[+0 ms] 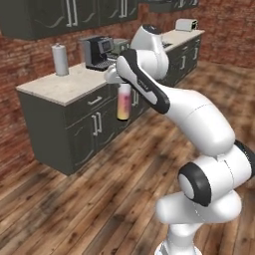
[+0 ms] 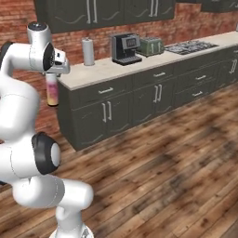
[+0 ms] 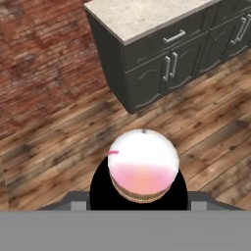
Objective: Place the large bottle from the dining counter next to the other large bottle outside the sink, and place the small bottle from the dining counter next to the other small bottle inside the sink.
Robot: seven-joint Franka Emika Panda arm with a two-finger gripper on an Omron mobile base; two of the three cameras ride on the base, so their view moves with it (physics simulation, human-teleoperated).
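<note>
1. Fingers are clamped on the large bottle (image 1: pixel 123 102), gripping it by the top so it hangs straight down from the gripper (image 1: pixel 121 79) — pink up high, yellow-orange at the foot.

2. Bottle's long axis runs vertical, well above the wooden floor (image 1: pixel 99 209) with nothing under it; from the hand camera the large bottle (image 3: pixel 142 171) is seen end-on, floor planks beyond.

3. From the right base camera the same bottle (image 2: pixel 52 89) dangles just off the left end of the kitchen counter (image 2: pixel 107 69), its lower part level with the counter's edge or a little below. How much gap there is between bottle and cabinet corner, I can't tell.

4. On that counter: a paper towel roll (image 2: pixel 88 51), a coffee machine (image 2: pixel 125 48), a toaster (image 2: pixel 151 45), a cooktop (image 2: pixel 190 46) further along. No sink or pink partner bottle is in sight, so my read is we're in transit, delivery not yet done.

5. Key relation for the next move: counter lies ahead of the hand, and the bottle's foot must clear that slab edge. I'd say lift before swinging over. Open floor all round gives the base plenty of room.
</note>
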